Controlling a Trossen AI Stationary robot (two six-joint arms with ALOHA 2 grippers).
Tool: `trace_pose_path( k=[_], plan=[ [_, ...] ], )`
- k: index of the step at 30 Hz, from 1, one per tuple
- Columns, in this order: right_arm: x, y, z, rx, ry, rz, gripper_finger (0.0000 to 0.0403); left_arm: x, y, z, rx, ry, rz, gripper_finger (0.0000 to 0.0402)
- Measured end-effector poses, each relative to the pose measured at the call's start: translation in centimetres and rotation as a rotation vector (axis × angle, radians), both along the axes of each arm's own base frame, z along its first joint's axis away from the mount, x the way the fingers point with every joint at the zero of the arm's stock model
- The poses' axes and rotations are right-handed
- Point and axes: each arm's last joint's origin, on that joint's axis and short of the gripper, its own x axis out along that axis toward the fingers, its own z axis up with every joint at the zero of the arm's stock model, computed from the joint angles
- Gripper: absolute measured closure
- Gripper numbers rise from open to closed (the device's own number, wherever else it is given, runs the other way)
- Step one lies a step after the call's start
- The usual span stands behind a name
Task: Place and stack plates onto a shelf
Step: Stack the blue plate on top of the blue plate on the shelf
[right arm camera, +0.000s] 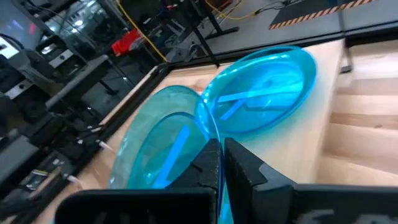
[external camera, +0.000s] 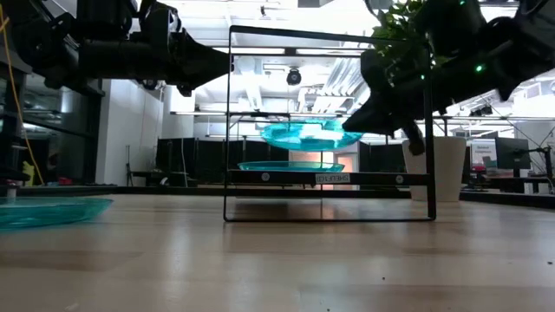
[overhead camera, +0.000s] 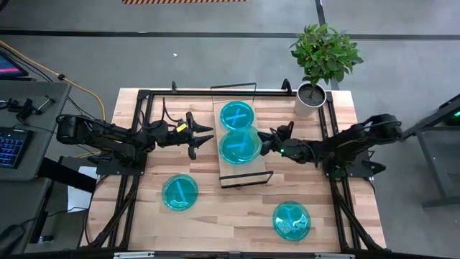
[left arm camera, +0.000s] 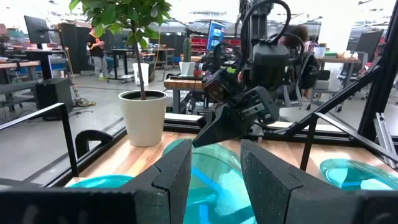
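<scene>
The right gripper (overhead camera: 267, 142) pinches the rim of a plate (overhead camera: 240, 146), held just above the shelf (overhead camera: 244, 175); another plate (overhead camera: 236, 114) lies flat on the shelf near the potted plant (overhead camera: 323, 52); the low view shows the held plate raised and tilted. The left gripper (overhead camera: 203, 137) waits beside the shelf, fingers apart; two more plates (overhead camera: 180, 192) sit on the table, probably untouched.

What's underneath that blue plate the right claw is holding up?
The wooden shelf, with another plate lying on it partly beneath the held plate. The shelf directly below is hidden from above.
</scene>
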Motion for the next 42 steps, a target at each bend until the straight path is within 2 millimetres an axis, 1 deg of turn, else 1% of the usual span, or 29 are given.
trace_pose_path(
  k=[6,10,14,21,31,33,35,38,42],
  plan=[
    [1.1,0.0,-1.2,0.037,-0.031,0.032,0.0403,0.0,0.0,0.0,0.0,0.0,0.0,0.0273],
    [2.6,0.1,-1.4,0.041,-0.021,0.059,0.0403,0.0,0.0,0.0,0.0,0.0,0.0,0.0273],
    [4.0,0.2,-1.4,0.002,0.004,0.072,0.0403,0.0,0.0,0.0,0.0,0.0,0.0,0.0273],
    [4.1,0.1,-1.7,-0.027,0.056,0.044,0.0403,0.0,0.0,-0.1,-0.001,0.006,0.0,0.0273],
    [4.0,0.1,-2.0,-0.056,0.111,0.07,0.0402,0.0,0.0,-0.1,-0.002,0.006,0.0,0.0273],
    [4.0,0.0,-1.8,-0.064,0.118,0.094,0.0393,0.0,0.0,-0.1,-0.002,0.006,0.0,0.0273],
    [4.0,-0.1,-1.5,-0.083,0.124,0.113,0.0375,0.0,0.0,-0.1,-0.002,0.006,0.0,0.0273],
    [3.7,-0.3,-0.7,-0.118,0.142,0.118,0.0334,0.0,0.0,-0.1,-0.002,0.006,0.0,0.0273],
    [2.9,-0.5,0.9,-0.159,0.176,0.124,0.0277,0.0,0.0,-0.1,-0.002,0.007,0.0,0.0273]
  ],
)
